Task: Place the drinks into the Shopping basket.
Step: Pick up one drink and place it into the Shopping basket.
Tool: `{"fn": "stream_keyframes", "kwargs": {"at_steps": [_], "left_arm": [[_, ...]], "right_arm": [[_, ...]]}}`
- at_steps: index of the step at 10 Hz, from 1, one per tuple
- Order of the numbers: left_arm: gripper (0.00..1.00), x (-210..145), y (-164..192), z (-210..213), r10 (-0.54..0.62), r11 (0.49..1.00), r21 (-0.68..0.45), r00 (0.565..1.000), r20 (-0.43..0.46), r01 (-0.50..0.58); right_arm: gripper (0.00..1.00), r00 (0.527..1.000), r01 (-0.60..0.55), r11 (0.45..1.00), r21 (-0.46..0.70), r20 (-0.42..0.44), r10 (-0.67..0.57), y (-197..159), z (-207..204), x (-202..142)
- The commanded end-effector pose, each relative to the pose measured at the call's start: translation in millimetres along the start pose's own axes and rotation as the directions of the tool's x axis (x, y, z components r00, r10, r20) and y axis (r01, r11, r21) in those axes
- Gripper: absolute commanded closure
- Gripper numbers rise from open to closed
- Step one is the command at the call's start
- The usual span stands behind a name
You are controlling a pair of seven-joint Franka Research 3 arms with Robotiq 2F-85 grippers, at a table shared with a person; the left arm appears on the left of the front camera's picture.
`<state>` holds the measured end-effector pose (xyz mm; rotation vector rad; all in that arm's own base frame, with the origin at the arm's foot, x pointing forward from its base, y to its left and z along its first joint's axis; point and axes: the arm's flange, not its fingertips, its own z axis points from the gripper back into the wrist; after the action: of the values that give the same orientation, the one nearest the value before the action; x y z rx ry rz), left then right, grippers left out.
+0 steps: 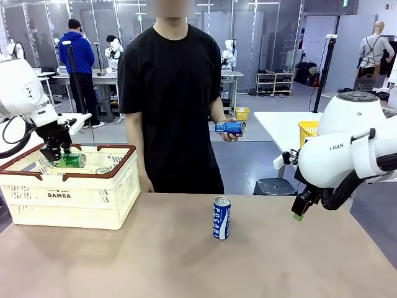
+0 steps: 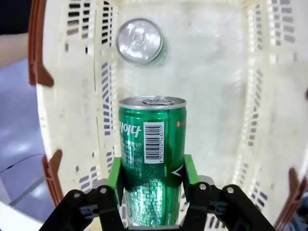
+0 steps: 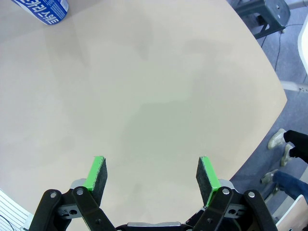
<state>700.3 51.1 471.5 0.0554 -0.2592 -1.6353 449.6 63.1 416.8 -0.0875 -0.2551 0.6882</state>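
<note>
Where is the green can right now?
In the front view the green can is on the robot's left, clamped in the left end effector at the top of the Shopping basket, above a silver-topped can standing inside.

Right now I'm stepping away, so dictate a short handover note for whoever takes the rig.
Left gripper: shut on the green can, held within the Shopping basket rim, not released.
Right gripper: open, empty, above the table.
Done: a silver-topped can stands in the basket.
A blue and white can stands on the table; the person's hand holds another blue can.
Left: release the green can, load both blue ones.
</note>
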Motion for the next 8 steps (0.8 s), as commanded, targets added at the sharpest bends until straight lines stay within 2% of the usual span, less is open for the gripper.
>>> {"fn": "stream_keyframes", "kwargs": {"at_steps": [1,4,8], "left_arm": [[0.42,-4.8,31.7,9.1,-0.005,1.000,-0.018,1.000,-0.025,0.005],[0.42,-15.7,39.4,-15.2,0.018,0.998,-0.054,1.000,-0.025,-0.019],[0.42,-21.8,32.8,-51.0,0.010,0.993,-0.117,1.000,0.021,-0.007]], "right_arm": [[0.07,1.000,0.001,1.000,0.000,0.000,-0.001,-0.2,0.2,-0.3],[0.07,1.000,0.001,1.000,0.000,0.000,-0.001,-0.2,0.2,-0.3],[0.07,1.000,0.001,1.000,0.000,0.000,-0.001,-0.2,0.2,-0.3]]}}
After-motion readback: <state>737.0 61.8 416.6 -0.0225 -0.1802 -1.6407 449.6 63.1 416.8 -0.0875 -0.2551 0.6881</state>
